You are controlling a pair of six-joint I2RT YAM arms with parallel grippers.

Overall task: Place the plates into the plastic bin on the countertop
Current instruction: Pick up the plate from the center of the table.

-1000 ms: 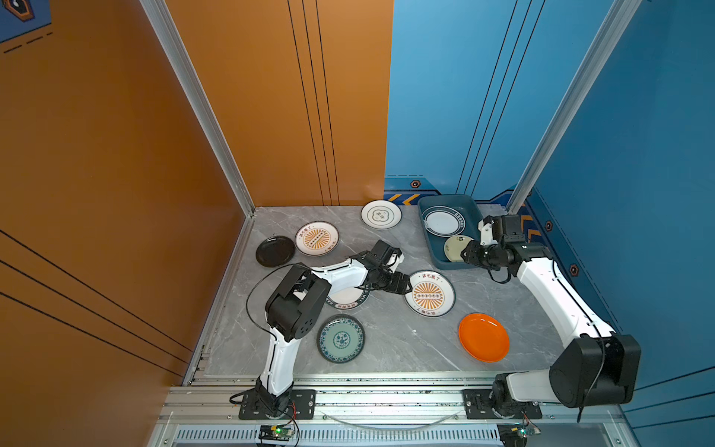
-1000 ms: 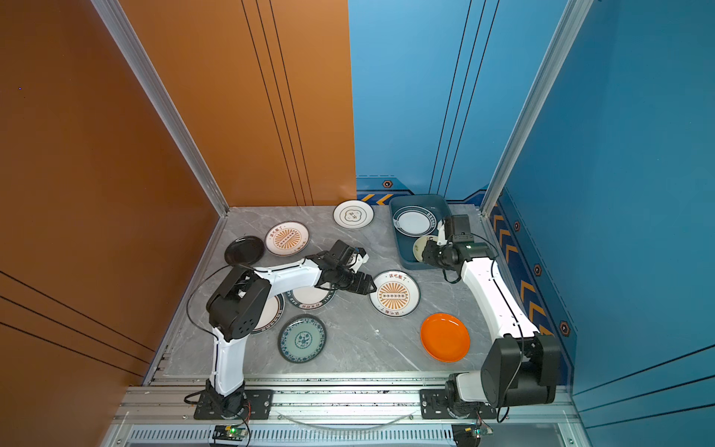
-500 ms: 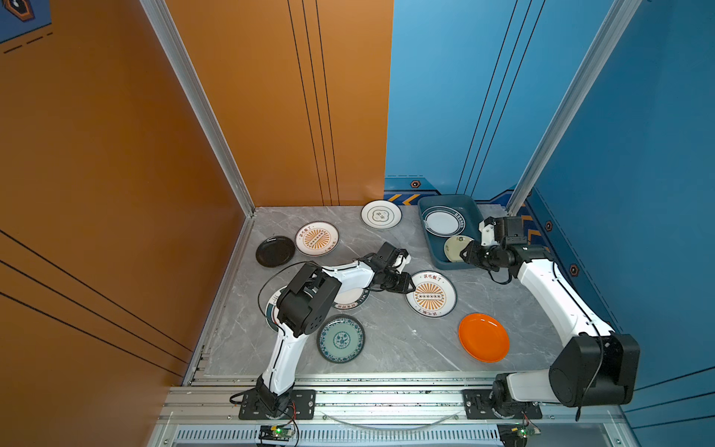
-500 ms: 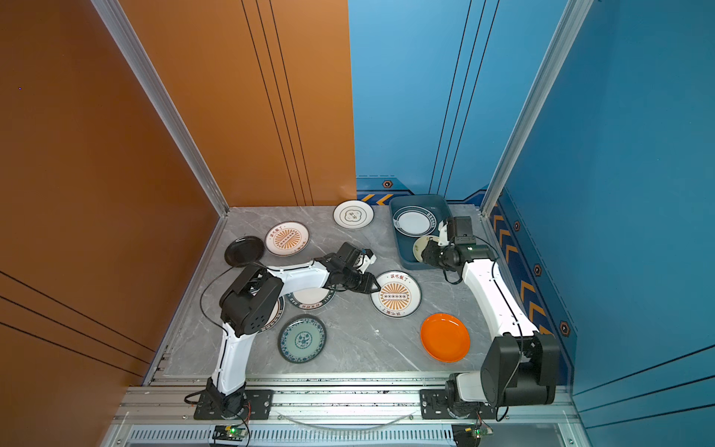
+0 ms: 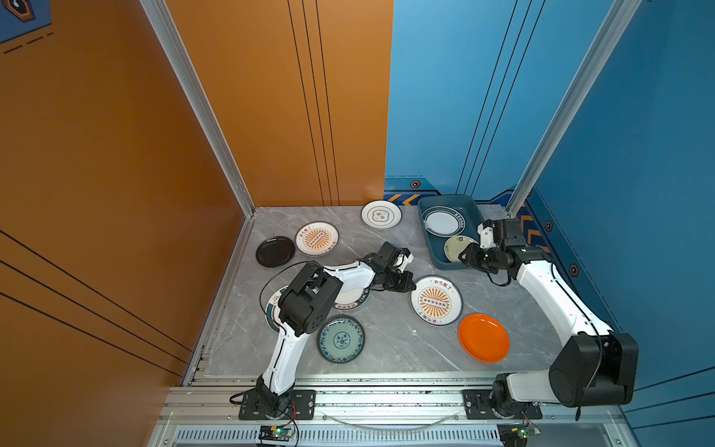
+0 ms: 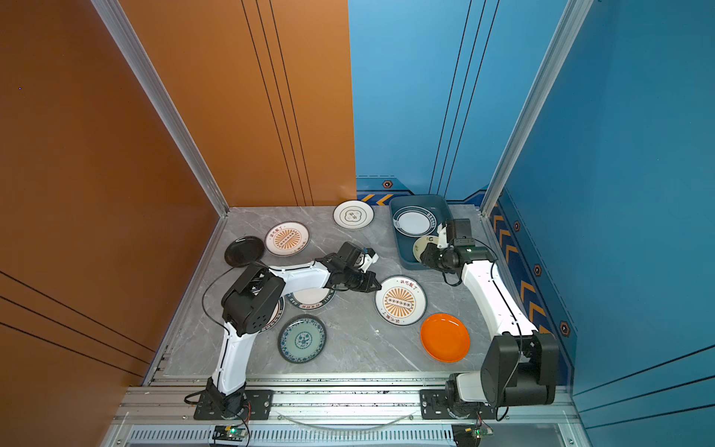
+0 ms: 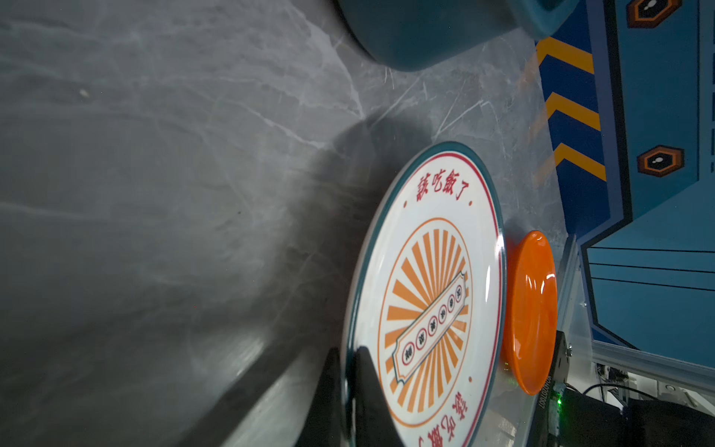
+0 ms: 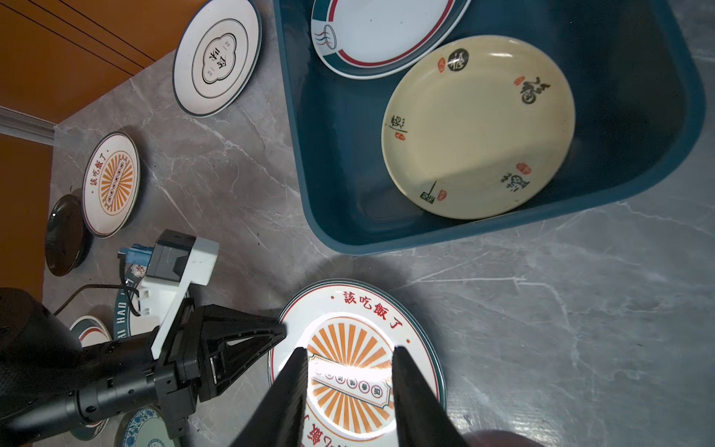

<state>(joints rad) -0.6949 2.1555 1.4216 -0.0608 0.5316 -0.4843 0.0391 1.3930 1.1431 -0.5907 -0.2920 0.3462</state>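
Note:
My left gripper (image 7: 347,354) is shut on the near rim of a white sunburst plate (image 7: 429,294), one finger above the rim and one below. In both top views the left gripper (image 5: 410,284) meets that plate (image 5: 436,305) at its left edge on the grey countertop (image 5: 387,340). The dark teal plastic bin (image 5: 428,240) holds a green-rimmed white plate (image 8: 383,35) and a cream plate (image 8: 476,127). My right gripper (image 8: 349,350) hangs open and empty above the countertop by the bin's front wall (image 8: 332,216), over the sunburst plate (image 8: 348,309).
An orange plate (image 5: 483,337) lies right of the held one. A teal floral plate (image 5: 341,339), a black plate (image 5: 275,251), a second sunburst plate (image 5: 317,238) and an emblem plate (image 5: 381,215) lie around. Green-rimmed plates (image 5: 350,300) sit under the left arm.
The left gripper has slid right to the sunburst plate and shut on its rim. The right arm has stayed still.

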